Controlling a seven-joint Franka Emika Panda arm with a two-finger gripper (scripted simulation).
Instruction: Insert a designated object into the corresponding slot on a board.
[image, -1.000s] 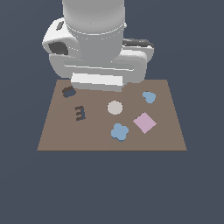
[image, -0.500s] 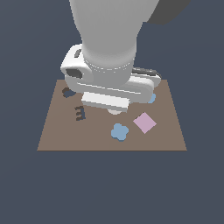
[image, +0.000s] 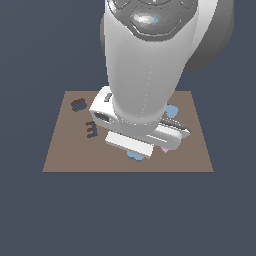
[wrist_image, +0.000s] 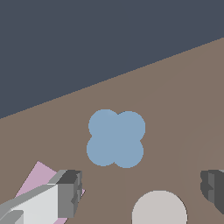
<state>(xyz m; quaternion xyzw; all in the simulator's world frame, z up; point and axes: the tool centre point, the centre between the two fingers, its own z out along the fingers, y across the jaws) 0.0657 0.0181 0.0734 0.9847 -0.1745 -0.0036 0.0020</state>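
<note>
While the gripper (wrist_image: 142, 192) is spread wide and empty, the light-blue flower piece (wrist_image: 116, 138) is seen lying untouched just beyond its fingertips.

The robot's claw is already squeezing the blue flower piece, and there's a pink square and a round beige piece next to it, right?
Not quite. In the wrist view the gripper is open and apart from the blue flower piece, which lies flat on the board. The pink square and the round beige piece do lie beside it.

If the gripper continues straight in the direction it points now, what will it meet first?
Most likely the light-blue flower-shaped piece, which lies flat on the board ahead of the open gripper, between its fingers. Nothing shows in between, though depth is uncertain.
</note>
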